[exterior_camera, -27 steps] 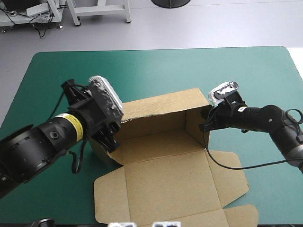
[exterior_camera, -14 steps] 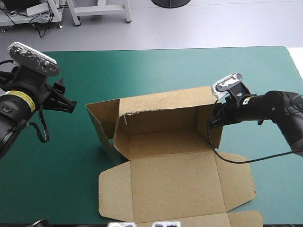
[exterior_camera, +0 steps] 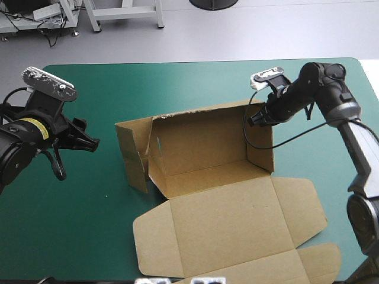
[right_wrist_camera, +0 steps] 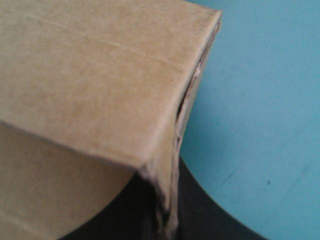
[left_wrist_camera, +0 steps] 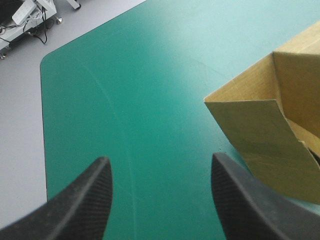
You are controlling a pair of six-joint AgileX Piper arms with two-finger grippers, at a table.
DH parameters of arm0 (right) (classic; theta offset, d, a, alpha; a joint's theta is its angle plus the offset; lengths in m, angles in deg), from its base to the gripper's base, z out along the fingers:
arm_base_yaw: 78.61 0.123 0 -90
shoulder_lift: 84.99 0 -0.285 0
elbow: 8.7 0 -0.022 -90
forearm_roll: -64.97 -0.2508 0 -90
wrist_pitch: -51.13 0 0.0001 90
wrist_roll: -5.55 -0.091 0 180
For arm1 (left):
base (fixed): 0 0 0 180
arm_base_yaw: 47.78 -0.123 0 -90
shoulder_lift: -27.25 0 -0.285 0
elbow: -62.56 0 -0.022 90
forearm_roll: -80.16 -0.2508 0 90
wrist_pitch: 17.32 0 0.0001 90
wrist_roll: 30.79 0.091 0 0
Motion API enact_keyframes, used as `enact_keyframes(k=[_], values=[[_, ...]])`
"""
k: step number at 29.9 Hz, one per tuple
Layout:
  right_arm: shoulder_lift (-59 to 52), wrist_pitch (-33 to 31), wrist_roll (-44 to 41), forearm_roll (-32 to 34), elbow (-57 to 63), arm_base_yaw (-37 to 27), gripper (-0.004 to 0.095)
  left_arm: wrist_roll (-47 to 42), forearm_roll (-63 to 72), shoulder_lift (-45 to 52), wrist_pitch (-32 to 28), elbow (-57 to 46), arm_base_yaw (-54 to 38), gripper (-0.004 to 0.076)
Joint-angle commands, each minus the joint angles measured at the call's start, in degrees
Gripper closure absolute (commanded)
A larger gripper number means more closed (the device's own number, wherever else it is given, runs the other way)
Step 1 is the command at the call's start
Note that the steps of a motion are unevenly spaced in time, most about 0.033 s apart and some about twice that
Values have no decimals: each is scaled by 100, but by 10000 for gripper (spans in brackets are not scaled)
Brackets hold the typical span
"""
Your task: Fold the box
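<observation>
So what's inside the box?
Nothing sits inside the box: only its bare brown floor and raised walls show. The right claw pinches the far right corner wall. The teal-green table under the floor is covered, so it cannot be seen.

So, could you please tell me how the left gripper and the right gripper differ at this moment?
The left gripper has its fingers open with nothing between them; the right gripper is shut on the box at its far right corner. The left gripper hangs over bare teal-green cover, apart from the box's left end; the right gripper touches the board. Both have black fingers and sit toward the box's ends.
</observation>
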Motion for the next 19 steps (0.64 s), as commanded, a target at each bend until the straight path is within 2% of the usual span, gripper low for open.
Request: enact_keyframes(k=[1, 9, 11, 13, 18, 19], values=[[500, -186, 88, -228, -551, 8, 925, -42, -359, 55, -292, -21, -10, 304], [1734, -186, 157, -388, -1122, 19, 922, -249, -822, 76, -303, -160, -10, 304], [1779, -186, 313, -476, -1269, 19, 874, -249, -826, 76, -331, -160, -10, 304], [1779, -186, 337, -476, -1465, 19, 769, -249, -837, 76, -361, -169, -10, 304], [1573, -186, -95, -477, -2300, 19, 342, -293, -827, 76, -407, -169, -10, 304], [1497, -186, -235, -477, -2402, 19, 288, -293, -827, 76, -421, -169, -10, 304]])
